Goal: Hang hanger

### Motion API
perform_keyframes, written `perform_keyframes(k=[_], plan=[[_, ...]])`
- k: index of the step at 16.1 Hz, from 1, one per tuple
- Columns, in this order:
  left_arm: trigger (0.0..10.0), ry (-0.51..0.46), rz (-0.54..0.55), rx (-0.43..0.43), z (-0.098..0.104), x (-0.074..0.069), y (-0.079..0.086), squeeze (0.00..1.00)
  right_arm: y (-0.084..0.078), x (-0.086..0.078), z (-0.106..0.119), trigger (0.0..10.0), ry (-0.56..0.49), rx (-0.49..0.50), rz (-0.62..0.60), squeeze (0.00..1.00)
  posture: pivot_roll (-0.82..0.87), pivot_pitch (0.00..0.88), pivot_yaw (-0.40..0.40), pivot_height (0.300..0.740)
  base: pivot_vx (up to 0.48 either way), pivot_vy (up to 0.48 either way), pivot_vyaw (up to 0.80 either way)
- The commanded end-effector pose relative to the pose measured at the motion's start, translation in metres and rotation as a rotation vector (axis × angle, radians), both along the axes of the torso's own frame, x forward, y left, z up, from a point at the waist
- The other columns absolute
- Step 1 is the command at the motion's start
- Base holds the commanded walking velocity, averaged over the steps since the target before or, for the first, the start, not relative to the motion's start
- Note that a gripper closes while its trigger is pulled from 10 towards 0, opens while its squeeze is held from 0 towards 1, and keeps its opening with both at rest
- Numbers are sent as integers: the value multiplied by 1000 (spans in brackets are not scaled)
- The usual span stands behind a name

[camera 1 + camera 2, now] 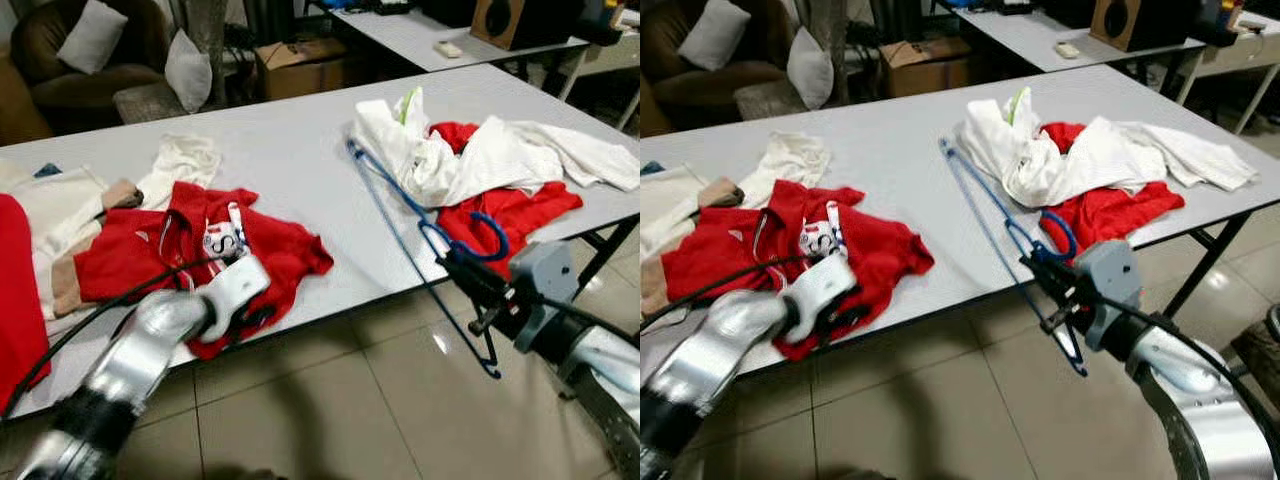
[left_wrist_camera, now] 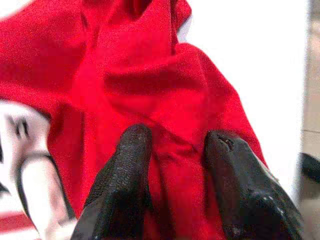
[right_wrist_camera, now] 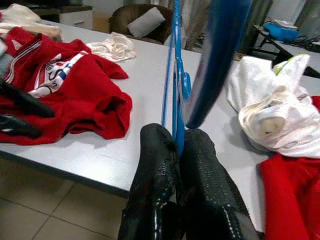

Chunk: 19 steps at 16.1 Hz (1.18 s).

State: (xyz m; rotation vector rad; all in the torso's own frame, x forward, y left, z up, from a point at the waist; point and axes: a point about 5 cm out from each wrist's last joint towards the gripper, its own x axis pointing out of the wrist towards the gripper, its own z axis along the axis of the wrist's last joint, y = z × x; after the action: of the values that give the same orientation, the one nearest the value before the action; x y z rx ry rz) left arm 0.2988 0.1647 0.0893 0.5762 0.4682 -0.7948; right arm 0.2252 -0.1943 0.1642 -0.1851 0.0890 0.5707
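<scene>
Grey surface (image 1: 290,150): blue hanger (image 1: 385,200) runs lengthwise off its front edge, hook nearest right claw (image 1: 455,262) pinching it; left claw (image 2: 172,150) spread over red shirt (image 1: 270,245).

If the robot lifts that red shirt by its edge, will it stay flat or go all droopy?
Probably droopy. The red shirt lies crumpled in soft folds on the table, so it likely sags. It looks light. The left gripper has its jaws apart around one fold, so only that bit may rise first.
</scene>
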Motion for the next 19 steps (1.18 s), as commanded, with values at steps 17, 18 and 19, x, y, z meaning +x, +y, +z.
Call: perform_keyframes(k=[17,18,19], plan=[[10000,-36,159,-49,24,-24,74,0,-43,-17,-1,10000,1,137,-219,0,-105,0,77,740,0,0,0],[10000,-97,134,-208,44,-22,58,0,-40,-16,-6,10000,20,128,-218,0,-108,0,71,740,0,0,0],[10000,-142,118,-295,54,-24,47,0,-38,-16,-6,10000,24,133,-215,0,-107,0,74,740,0,0,0]])
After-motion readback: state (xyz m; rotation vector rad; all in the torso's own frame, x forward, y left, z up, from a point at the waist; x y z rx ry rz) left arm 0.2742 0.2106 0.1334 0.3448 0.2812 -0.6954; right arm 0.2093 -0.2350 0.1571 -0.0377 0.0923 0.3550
